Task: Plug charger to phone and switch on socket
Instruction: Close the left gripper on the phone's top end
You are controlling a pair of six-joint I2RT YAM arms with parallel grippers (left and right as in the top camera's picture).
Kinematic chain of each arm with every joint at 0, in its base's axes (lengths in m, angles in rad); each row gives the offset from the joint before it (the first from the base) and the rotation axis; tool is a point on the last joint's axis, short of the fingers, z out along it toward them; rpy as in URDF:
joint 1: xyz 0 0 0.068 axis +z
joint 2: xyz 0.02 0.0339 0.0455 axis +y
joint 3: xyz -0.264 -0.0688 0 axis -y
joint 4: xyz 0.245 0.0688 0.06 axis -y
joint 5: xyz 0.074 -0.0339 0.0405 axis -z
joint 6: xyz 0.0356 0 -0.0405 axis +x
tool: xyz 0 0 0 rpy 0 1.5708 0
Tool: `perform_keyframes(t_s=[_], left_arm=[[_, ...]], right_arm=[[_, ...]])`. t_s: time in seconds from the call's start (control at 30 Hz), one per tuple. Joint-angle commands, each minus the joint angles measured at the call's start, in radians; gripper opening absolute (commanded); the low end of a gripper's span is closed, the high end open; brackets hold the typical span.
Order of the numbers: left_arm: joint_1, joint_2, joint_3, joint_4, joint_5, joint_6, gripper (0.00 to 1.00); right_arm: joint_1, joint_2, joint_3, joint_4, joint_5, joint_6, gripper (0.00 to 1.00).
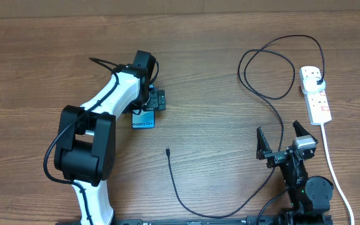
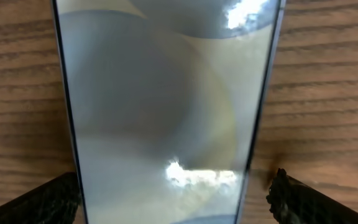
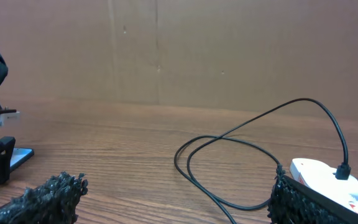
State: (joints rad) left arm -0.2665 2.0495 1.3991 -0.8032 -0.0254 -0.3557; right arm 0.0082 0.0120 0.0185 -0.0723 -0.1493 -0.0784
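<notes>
Left hand [image 2: 174, 190] straddles the phone [image 2: 166, 106], fingers [image 2: 42, 202] spread, not clamping. Right hand [image 1: 281, 142], four o'clock on the desk [image 1: 42, 50], gapes empty; charger [image 1: 168, 152] tip at six, socket [image 1: 315, 100] at three.

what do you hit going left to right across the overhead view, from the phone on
phone → charger's loose tip → right gripper → socket
</notes>
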Motion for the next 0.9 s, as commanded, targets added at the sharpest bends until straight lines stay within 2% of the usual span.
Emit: perform_keyframes(t_s=[0.0,0.23,0.4,0.57,0.7,0.87], left_arm=[[0.014,-0.009,-0.023,0.021,-0.011,0.020,1.00],[0.019,-0.009,-0.037,0.033,-0.008,0.021,1.00],[0.018,-0.009,-0.037,0.031,-0.008,0.047,0.91],[0.019,-0.009,-0.039,0.028,-0.007,0.049,0.95],[0.018,-0.009,-0.049,0.030,0.007,0.045,0.90],[0.018,-0.009,-0.056,0.034,0.011,0.045,0.91]], right_arm=[[-0.003,-0.010,-0.011,0.003,0.001,-0.002,1.00],[-0.003,-0.010,-0.011,0.003,0.001,-0.002,1.00],[-0.003,-0.010,-0.011,0.003,0.001,-0.002,1.00],[-0.003,-0.010,-0.011,0.003,0.001,-0.002,1.00],[-0.003,-0.010,-0.011,0.003,0.001,-0.002,1.00],[-0.003,-0.010,-0.011,0.003,0.001,-0.002,1.00]])
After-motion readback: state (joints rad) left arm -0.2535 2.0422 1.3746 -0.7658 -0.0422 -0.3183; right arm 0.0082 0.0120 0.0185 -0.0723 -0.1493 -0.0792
